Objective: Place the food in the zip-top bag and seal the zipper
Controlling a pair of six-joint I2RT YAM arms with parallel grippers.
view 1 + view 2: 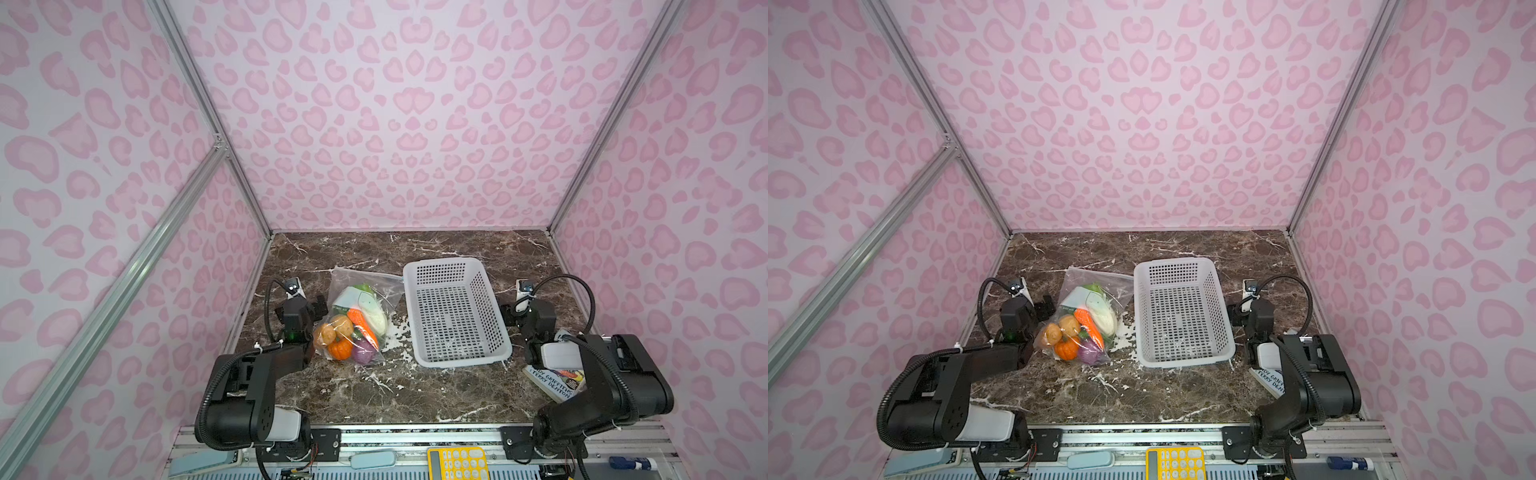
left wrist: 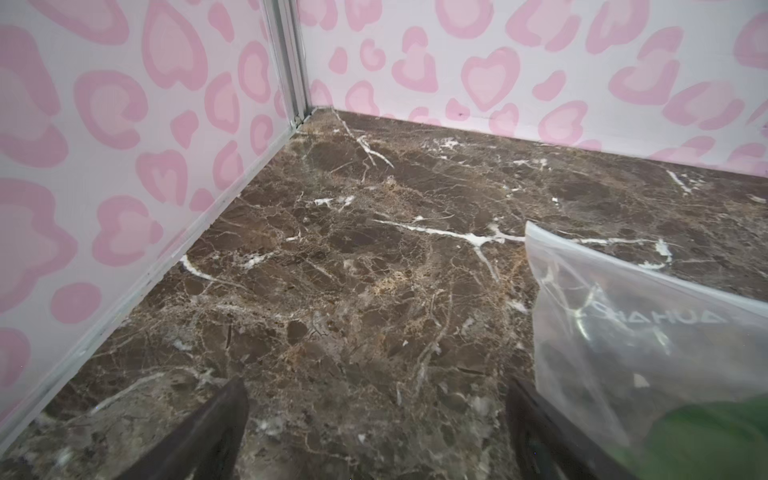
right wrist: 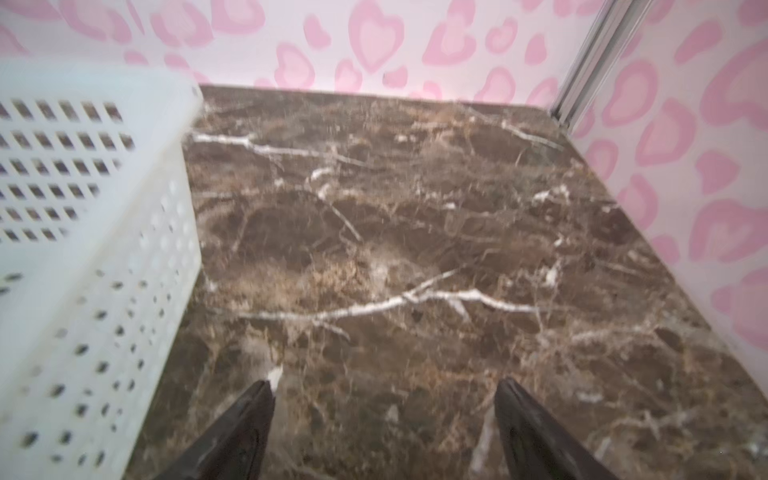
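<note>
1. The zip-top bag (image 1: pixel 376 286) lies left of the basket (image 1: pixel 461 360), food (image 1: pixel 340 347) inside, long axis near-to-far.
2. The left gripper (image 2: pixel 376 395), spread and empty, sits just left of it: the nearer arm.
3. The right gripper (image 3: pixel 385 388), spread, empty, hangs beyond the basket's right side.

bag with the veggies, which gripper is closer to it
Left. The left gripper sits open right beside the bag, on its left side. The right gripper is on the far side of the basket from the bag.
</note>
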